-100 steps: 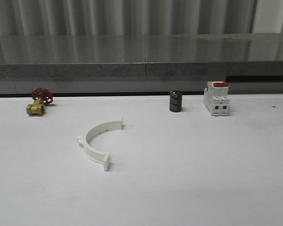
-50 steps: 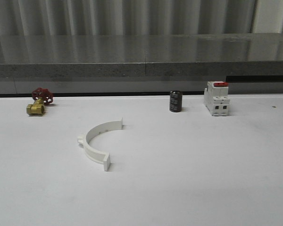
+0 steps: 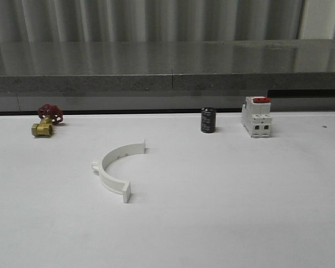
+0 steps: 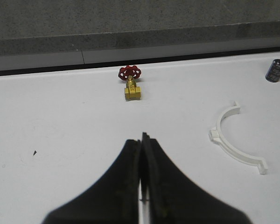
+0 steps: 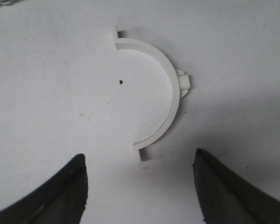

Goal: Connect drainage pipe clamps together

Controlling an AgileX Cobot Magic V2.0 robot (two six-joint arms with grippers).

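Right wrist view: right gripper (image 5: 140,186) spread wide above one clamp half (image 5: 167,100); left gripper (image 4: 143,154) closed, empty, left of the same clamp half (image 4: 235,142)

Left claw (image 4: 141,142) high over the surface (image 3: 223,201); valve (image 4: 130,84) straight ahead of it, one clamp half (image 4: 235,140) off to its right, capacitor (image 4: 276,70) farther right and ahead. The same clamp half (image 5: 165,100) lies flat just ahead of the right claw (image 5: 140,186), between its spread fingers.
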